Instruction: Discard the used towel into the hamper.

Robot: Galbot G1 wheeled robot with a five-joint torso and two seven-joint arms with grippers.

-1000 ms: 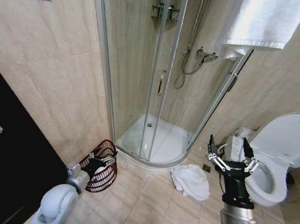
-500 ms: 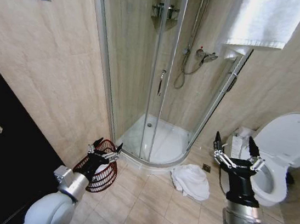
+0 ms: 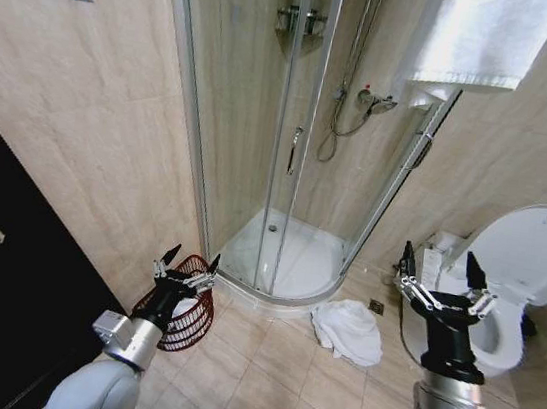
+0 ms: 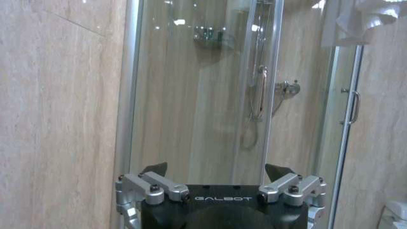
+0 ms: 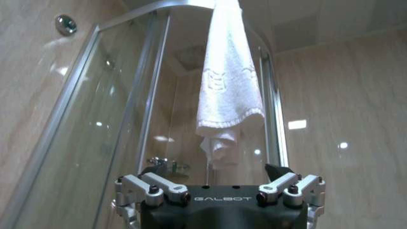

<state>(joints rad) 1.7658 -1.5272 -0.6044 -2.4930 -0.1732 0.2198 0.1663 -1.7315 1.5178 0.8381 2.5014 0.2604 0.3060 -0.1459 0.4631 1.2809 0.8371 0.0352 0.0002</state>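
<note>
A: What fills the head view?

B: The glass shower cabin (image 3: pixel 294 127) takes the upper middle, with the toilet (image 3: pixel 520 282) at the right edge. A clean white towel (image 3: pixel 487 36) hangs over the cabin's top at the upper right.

A: And the used towel?

B: It lies crumpled on the tiled floor (image 3: pixel 348 330), lower middle of the frame, just in front of the shower tray and left of the toilet. Nothing touches it.

A: The hamper?

B: The hamper (image 3: pixel 182 312) stands at the lower left against the wall, well apart from the towel. Something white lies in it.

A: What are the 2 arms doing?

B: Both are raised the left's fingers pointing level ahead and the right's tilted upward. The left gripper (image 3: pixel 187 266) hangs in front of the hamper's rim, jaws spread wide and empty. The right gripper (image 3: pixel 441 286) sits at the lower right before the toilet bowl, also spread wide, holding nothing.

A: So how far along?

B: By my judgement, already under way: the left gripper has just come up out of the hamper. The towel has yet to be grasped, carried across to the lower left and dropped in.
</note>
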